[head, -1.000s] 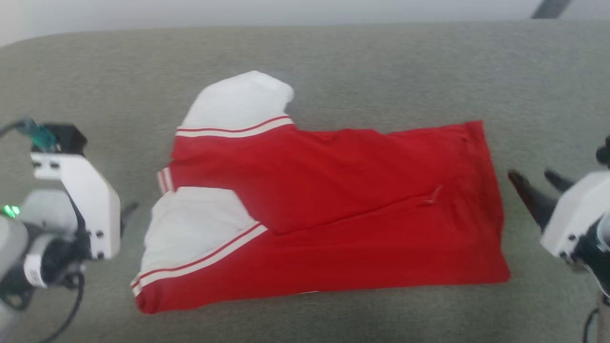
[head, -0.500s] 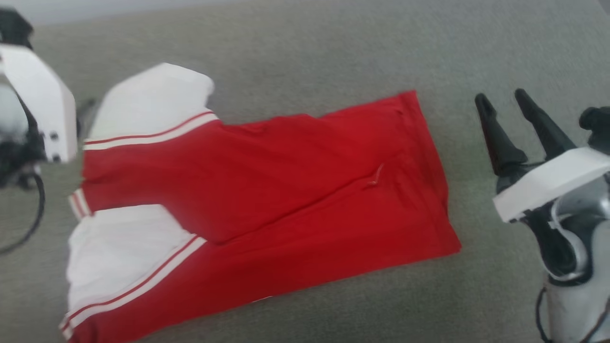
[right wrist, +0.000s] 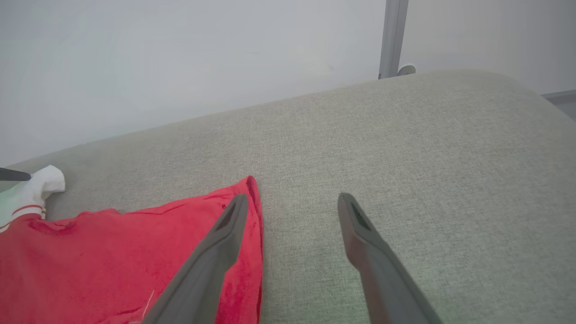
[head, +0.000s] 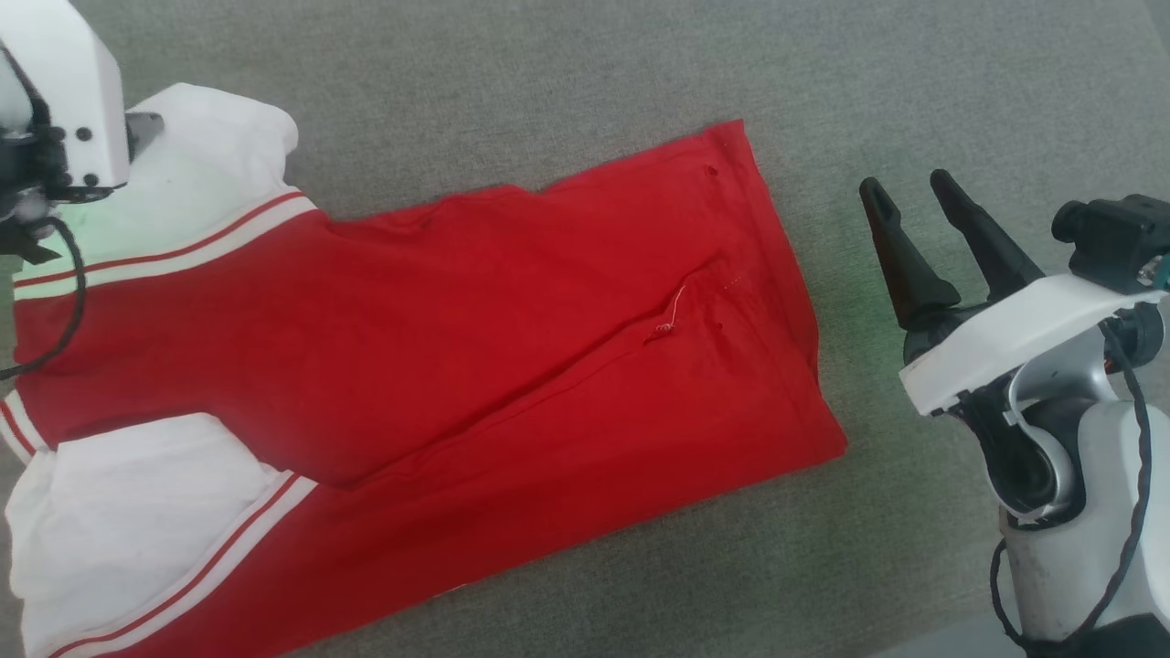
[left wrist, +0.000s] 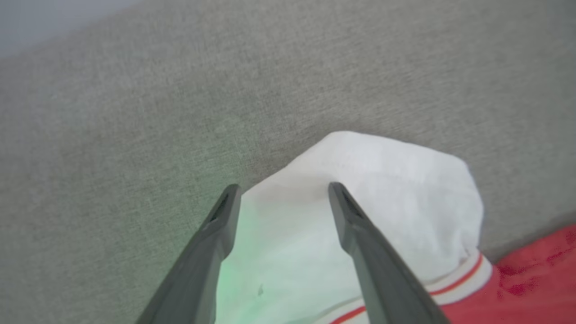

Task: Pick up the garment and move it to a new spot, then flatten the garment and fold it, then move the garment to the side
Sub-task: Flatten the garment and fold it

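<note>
Upper left, the left gripper [left wrist: 281,189], fingers apart, has come over the white sleeve [left wrist: 396,193] of the folded red jersey [head: 475,347], which lies centre-left on the grey cushion [head: 548,73]. At right, the right gripper [head: 905,187], also apart and empty, waits beside the hem. A two-ended grasp looks likely next.

Garment [head: 439,347]: red jersey, folded lengthwise, lying flat with slight creases on grey upholstered surface [head: 585,82]. White sleeves, red-and-white striped trim, at left end; hem right.
</note>
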You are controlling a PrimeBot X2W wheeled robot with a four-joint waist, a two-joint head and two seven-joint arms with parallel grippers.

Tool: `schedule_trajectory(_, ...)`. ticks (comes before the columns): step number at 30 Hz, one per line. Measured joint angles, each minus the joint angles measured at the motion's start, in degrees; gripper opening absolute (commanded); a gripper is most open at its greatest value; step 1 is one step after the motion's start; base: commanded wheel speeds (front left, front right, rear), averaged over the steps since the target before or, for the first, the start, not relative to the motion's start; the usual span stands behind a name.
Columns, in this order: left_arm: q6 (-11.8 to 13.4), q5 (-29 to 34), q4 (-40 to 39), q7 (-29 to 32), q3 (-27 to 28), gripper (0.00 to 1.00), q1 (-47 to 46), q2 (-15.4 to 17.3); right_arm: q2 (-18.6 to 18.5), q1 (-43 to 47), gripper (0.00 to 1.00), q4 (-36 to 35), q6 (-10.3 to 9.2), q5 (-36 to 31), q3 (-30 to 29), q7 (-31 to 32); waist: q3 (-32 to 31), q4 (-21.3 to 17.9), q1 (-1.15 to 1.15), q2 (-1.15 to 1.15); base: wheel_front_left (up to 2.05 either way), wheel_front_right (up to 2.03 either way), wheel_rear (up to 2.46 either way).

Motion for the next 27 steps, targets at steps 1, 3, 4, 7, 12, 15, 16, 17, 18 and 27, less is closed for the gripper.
schedule_trajectory(1,0.3,0.0,1.0,1.1,-0.3,1.0,-0.4,-0.5,-0.1,-0.2,1.0,0.3,0.0,0.3,0.0,0.0,0.3,-0.1,0.0,0.0,0.0,0.0,0.0)
schedule_trajectory(3,1.1,0.1,3.1,3.3,-1.3,1.0,-0.6,-1.1,-0.3,-0.7,1.0,1.0,0.0,0.8,0.1,0.1,0.7,0.0,0.0,0.0,0.0,0.0,0.0)
schedule_trajectory(4,1.1,0.1,3.6,3.6,-1.5,1.0,-0.8,-1.3,-0.4,-1.0,1.0,1.2,0.0,0.8,0.3,0.3,0.9,0.1,0.0,0.0,0.0,0.0,0.0)
schedule_trajectory(7,1.2,0.5,5.8,2.9,-1.6,0.68,-2.2,-2.3,-0.6,-2.0,1.0,1.8,0.0,1.3,0.7,1.3,1.6,0.3,0.0,0.0,0.0,0.0,0.0)
schedule_trajectory(12,1.0,0.1,9.0,3.6,-1.6,0.0,-4.0,-4.1,-0.9,-4.3,1.0,3.4,0.0,1.9,2.1,4.8,2.5,1.3,0.0,0.0,0.0,0.0,0.0)
schedule_trajectory(15,-0.6,0.1,9.6,2.6,-2.0,0.0,-5.0,-5.3,-1.0,-6.7,1.0,5.0,0.0,1.9,2.7,8.1,3.0,2.2,0.0,0.0,0.0,0.0,0.0)
schedule_trajectory(16,-1.2,0.3,9.8,2.2,-2.2,0.0,-5.5,-5.8,-1.3,-7.5,1.0,5.5,0.0,1.8,2.9,9.4,3.1,2.6,0.0,0.0,0.0,0.0,0.0)
schedule_trajectory(17,-1.7,0.5,10.0,1.7,-2.4,0.0,-5.8,-6.5,-1.6,-8.4,1.0,6.0,0.0,1.8,3.1,10.7,3.2,3.1,0.0,0.0,0.0,0.0,0.0)
schedule_trajectory(18,-2.1,0.5,10.4,1.3,-2.6,0.0,-6.3,-7.1,-1.6,-9.4,1.0,6.5,0.0,2.0,3.0,11.5,3.4,3.6,0.0,0.0,0.0,0.0,0.0)
schedule_trajectory(27,-5.1,0.9,15.1,-3.0,-3.5,0.0,-9.6,-13.1,-5.6,-18.7,1.0,14.2,-0.01,-0.1,5.6,27.1,4.5,8.2,0.0,0.0,0.0,0.0,0.0)
